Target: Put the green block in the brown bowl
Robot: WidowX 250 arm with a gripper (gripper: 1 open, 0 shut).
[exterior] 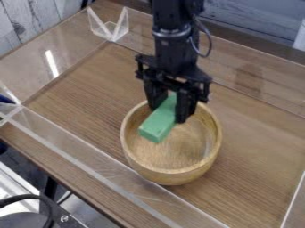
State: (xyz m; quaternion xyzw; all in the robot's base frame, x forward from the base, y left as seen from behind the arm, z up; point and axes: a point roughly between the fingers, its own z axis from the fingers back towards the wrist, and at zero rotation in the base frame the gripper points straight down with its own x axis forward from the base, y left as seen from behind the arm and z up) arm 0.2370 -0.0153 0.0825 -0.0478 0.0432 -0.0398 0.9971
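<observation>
The green block [156, 125] hangs tilted, its upper end clamped between the black fingers of my gripper [174, 101], which is shut on it. The block's lower end dips inside the rim of the brown bowl [191, 153], over the bowl's left half. I cannot tell whether it touches the bowl's bottom. The round wooden bowl stands on the wooden table, right of centre, with the arm coming straight down onto it from above.
A clear acrylic wall [71, 147] runs along the table's front edge, and another clear pane [110, 25] stands at the back left. The wooden tabletop [84, 85] stretches to the left of the bowl. Dark cables lie below the front edge.
</observation>
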